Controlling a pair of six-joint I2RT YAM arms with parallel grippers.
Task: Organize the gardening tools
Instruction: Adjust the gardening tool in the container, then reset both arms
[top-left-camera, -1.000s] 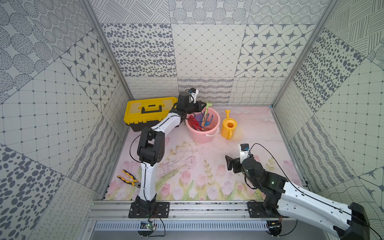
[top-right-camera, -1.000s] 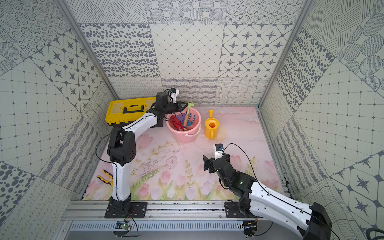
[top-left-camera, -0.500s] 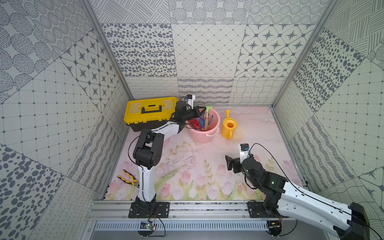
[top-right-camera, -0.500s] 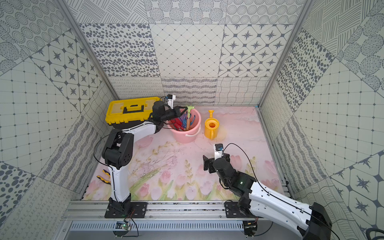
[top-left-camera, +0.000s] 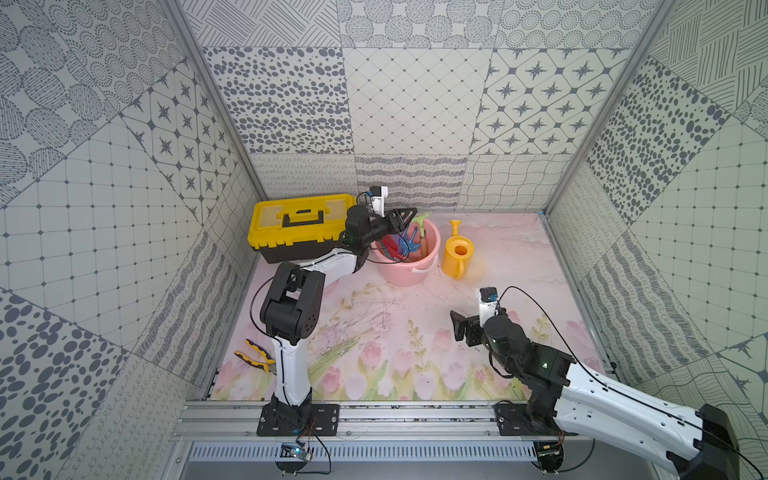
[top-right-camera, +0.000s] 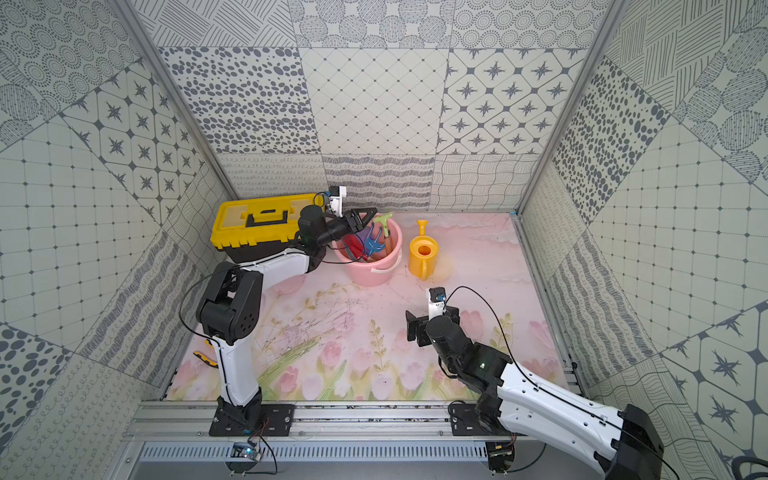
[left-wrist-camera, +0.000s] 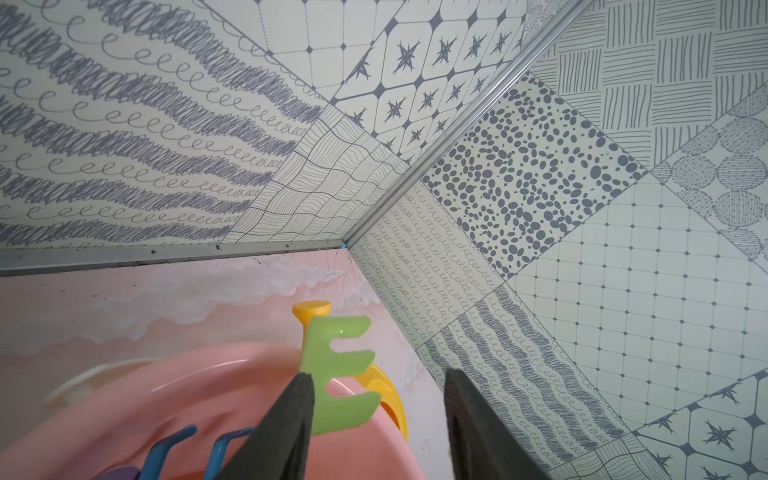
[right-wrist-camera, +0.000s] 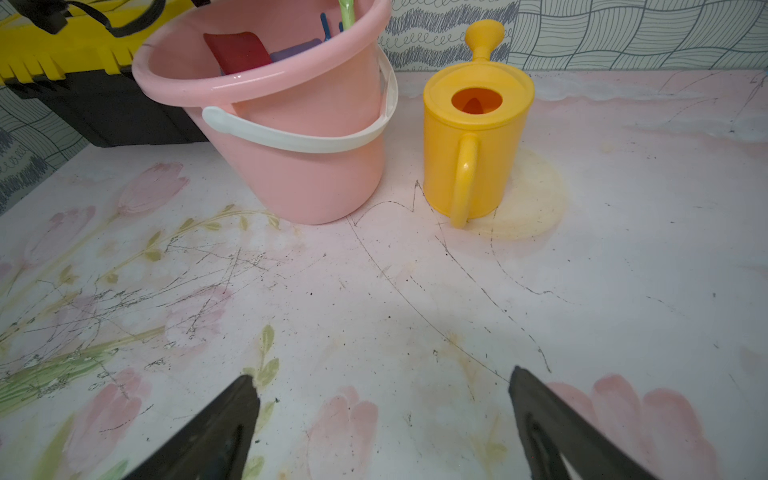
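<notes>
Looking down through a top view, I see the left gripper (top-left-camera: 401, 218) hanging above the far-left rim of the pink bucket (top-left-camera: 434, 249), which sits just above the middle of the frame, right of the yellow-and-black toolbox (top-left-camera: 299, 226) and left of the yellow watering can (top-left-camera: 457, 253). The left wrist view shows its jaws apart, with a clear gap and nothing clamped between them. The green rake (left-wrist-camera: 336, 374) sits past the left-hand finger (left-wrist-camera: 291, 415) in that frame; I cannot tell whether that finger touches it. The rake stands handle-down in the bucket with its head above the far rim, at the frame's lower centre in that wrist view. The blue fork (left-wrist-camera: 166, 446) shows two prongs at the bottom edge, and a sliver of the purple scoop (left-wrist-camera: 120, 471) lies beside them. From the right wrist view I make out the red spade (right-wrist-camera: 237, 52) leaning inside the bucket at the upper left of the frame, next to the purple scoop. All these tools are in the bucket. The right gripper (right-wrist-camera: 382, 374) hovers low over the flowered mat (right-wrist-camera: 374, 291) at the lower right of the top view, well apart from the bucket and the can, its jaws spread wide and empty. The yellow-and-black pliers (top-left-camera: 255, 357) lie on the mat at the lower left, beside the left arm's base.
</notes>
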